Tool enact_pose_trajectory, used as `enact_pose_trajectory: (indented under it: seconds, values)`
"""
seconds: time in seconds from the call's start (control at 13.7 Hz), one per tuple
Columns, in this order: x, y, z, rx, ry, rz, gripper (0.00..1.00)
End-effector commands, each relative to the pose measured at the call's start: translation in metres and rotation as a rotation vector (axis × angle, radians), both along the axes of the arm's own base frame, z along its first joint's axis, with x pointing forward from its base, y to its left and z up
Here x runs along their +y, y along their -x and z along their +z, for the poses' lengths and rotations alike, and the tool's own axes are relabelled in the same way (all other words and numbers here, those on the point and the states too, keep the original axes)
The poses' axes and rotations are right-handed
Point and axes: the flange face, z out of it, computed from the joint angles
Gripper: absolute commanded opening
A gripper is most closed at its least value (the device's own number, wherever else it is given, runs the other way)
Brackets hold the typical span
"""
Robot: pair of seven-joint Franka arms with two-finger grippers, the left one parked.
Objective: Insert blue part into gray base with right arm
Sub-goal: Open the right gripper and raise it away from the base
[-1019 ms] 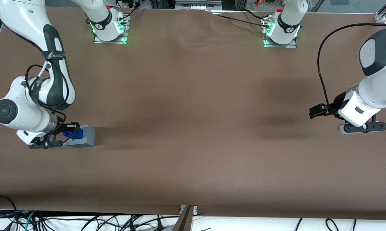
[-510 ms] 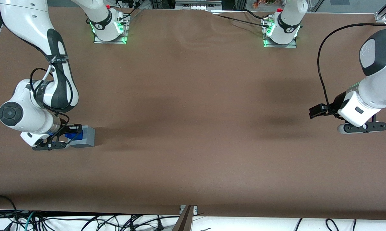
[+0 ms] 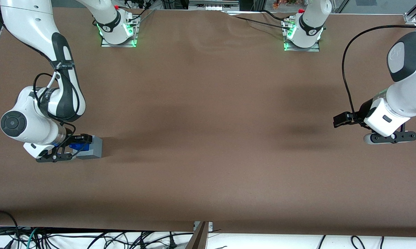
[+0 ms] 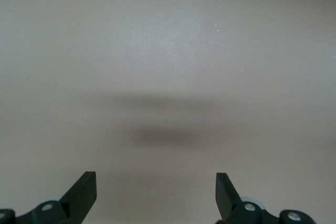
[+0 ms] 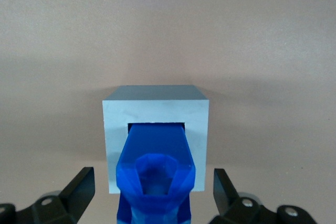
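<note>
Spread-fingered, end effector (image 5: 155,195) hovers just above blue part (image 5: 156,169), which sits in gray base (image 5: 156,111) on tabletop (image 3: 208,138).

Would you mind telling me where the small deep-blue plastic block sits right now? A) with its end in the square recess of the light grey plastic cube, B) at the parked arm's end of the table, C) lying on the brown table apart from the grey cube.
A: in the right wrist view the small deep-blue plastic block reaches into the light grey plastic cube, between the black two-finger gripper's spread fingers.

Front camera overlooks the whole table (image 3: 208,138) from above; wrist cameras face it close.
</note>
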Motion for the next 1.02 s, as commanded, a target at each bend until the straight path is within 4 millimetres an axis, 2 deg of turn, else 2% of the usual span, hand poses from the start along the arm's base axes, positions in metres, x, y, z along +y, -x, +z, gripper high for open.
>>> enact_pose_trajectory:
  seconds: [0.0, 0.07, 0.22, 0.51, 0.58, 0.8, 0.87, 0.95]
  values:
    - [0.003, -0.003, 0.023, -0.023, -0.027, 0.016, 1.0]
    - [0.003, -0.002, 0.036, -0.029, -0.034, 0.015, 1.0]
    - [0.006, 0.006, 0.073, -0.024, -0.053, 0.022, 1.0]
    - [0.013, 0.041, 0.166, 0.016, -0.117, 0.028, 1.0]
    - [0.025, 0.048, 0.191, 0.021, -0.126, 0.049, 1.0]
    - [0.037, 0.057, 0.254, 0.078, -0.084, 0.061, 1.0]
    - [0.043, 0.057, 0.271, 0.066, -0.081, 0.059, 1.0]
    - [0.054, 0.063, 0.274, 0.079, -0.085, 0.07, 1.0]
